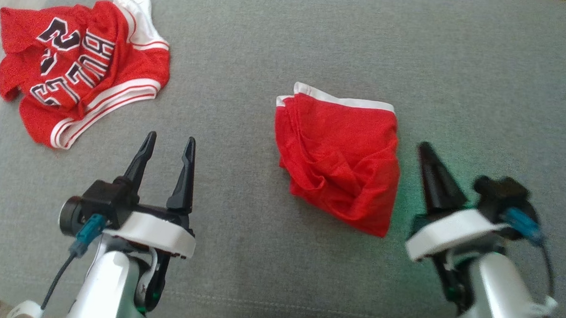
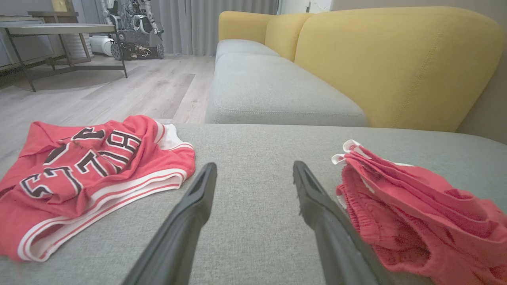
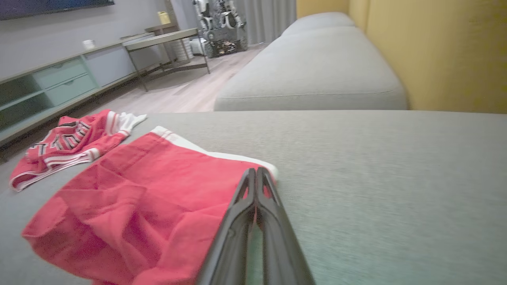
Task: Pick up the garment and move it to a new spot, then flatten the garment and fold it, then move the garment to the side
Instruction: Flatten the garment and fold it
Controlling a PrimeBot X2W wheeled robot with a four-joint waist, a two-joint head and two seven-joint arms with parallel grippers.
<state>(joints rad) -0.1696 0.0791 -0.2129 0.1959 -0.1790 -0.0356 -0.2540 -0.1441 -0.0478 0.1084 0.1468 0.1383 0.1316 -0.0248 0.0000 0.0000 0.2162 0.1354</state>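
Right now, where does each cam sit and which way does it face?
Head view: on the head, looking down at the grey cushion; left gripper open, right gripper shut, red shorts between, jersey far left.
Left wrist view: low over the grey cushion, facing the yellow sofa back along its open fingers.
Right wrist view: low, facing along the sofa past its shut fingers.
Shared: both wrist views show the red shorts and jersey.

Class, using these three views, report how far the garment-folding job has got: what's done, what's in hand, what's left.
Done, it seems: the red shorts lie folded, though rumpled, on the grey cushion. In hand: nothing; the left tool stands open over bare cushion, the right tool is shut and empty beside the shorts' right edge. Left, probably: moving the shorts aside; the red jersey lies crumpled at the far left.
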